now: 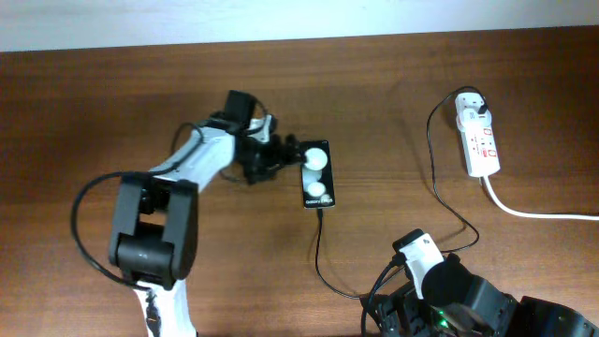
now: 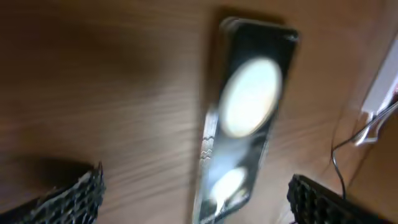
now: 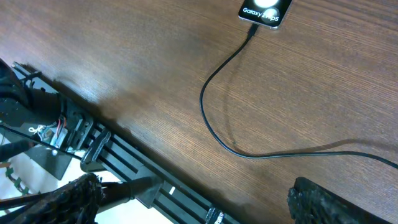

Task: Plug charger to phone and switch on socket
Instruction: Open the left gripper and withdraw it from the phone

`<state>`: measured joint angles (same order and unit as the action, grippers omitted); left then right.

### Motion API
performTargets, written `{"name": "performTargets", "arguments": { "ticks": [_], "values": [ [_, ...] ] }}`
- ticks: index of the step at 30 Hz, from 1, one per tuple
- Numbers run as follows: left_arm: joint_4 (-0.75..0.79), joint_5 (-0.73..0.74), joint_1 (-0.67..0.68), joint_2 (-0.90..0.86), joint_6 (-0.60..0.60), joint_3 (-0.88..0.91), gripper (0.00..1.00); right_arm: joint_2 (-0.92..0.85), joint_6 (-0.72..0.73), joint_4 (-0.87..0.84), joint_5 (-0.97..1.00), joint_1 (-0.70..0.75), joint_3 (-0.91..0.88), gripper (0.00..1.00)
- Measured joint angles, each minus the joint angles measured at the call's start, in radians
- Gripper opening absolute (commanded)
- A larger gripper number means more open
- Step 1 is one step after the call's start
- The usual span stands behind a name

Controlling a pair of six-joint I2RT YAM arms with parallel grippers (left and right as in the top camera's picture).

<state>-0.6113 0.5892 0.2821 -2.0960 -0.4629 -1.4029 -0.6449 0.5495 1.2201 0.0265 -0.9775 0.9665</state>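
The phone (image 1: 316,176) lies flat mid-table, black and glossy with two white spots. It fills the blurred left wrist view (image 2: 249,118) and its lower end with white text shows in the right wrist view (image 3: 266,12). The charger cable (image 1: 323,267) runs from the phone's near end, loops toward the front and goes up to the socket (image 1: 478,139) at the far right; it also shows in the right wrist view (image 3: 214,130), its tip in the phone. My left gripper (image 1: 284,155) is open just left of the phone. My right gripper (image 3: 193,205) is open and empty over the front edge.
A thick white cord (image 1: 533,212) leaves the socket toward the right edge. The table's front edge and a black rail frame (image 3: 112,155) lie under the right gripper. The right arm's base (image 1: 449,300) sits at the front right.
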Motion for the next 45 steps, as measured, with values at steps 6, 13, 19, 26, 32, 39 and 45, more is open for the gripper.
{"name": "performTargets", "arguments": {
  "ticks": [6,13,19,26,32,39,45],
  "values": [
    [-0.224,-0.005,-0.169,0.013,0.068,-0.002,0.99,0.0,0.001,0.0,0.0,0.0,0.0,0.99],
    [-0.446,-0.338,-0.211,0.15,0.158,0.048,0.99,0.0,0.001,0.0,0.0,0.0,-0.001,0.99],
    [-0.593,-0.534,-0.211,0.513,0.169,0.048,0.99,0.0,0.001,0.0,0.0,0.0,-0.002,0.99],
    [-0.66,-0.557,-0.149,0.922,0.169,0.111,0.99,0.0,0.001,0.0,0.0,0.0,-0.003,0.99],
    [-0.797,-0.594,-0.143,1.201,0.169,0.169,0.99,0.0,0.0,0.001,0.0,0.0,-0.003,0.99],
    [-0.804,-0.598,-0.143,1.24,0.169,0.169,0.99,0.0,0.001,0.002,0.0,0.0,-0.003,0.99],
    [-0.805,-0.598,-0.143,1.386,0.169,0.173,0.99,0.0,0.001,-0.001,0.0,0.0,-0.003,0.99]
  ]
}}
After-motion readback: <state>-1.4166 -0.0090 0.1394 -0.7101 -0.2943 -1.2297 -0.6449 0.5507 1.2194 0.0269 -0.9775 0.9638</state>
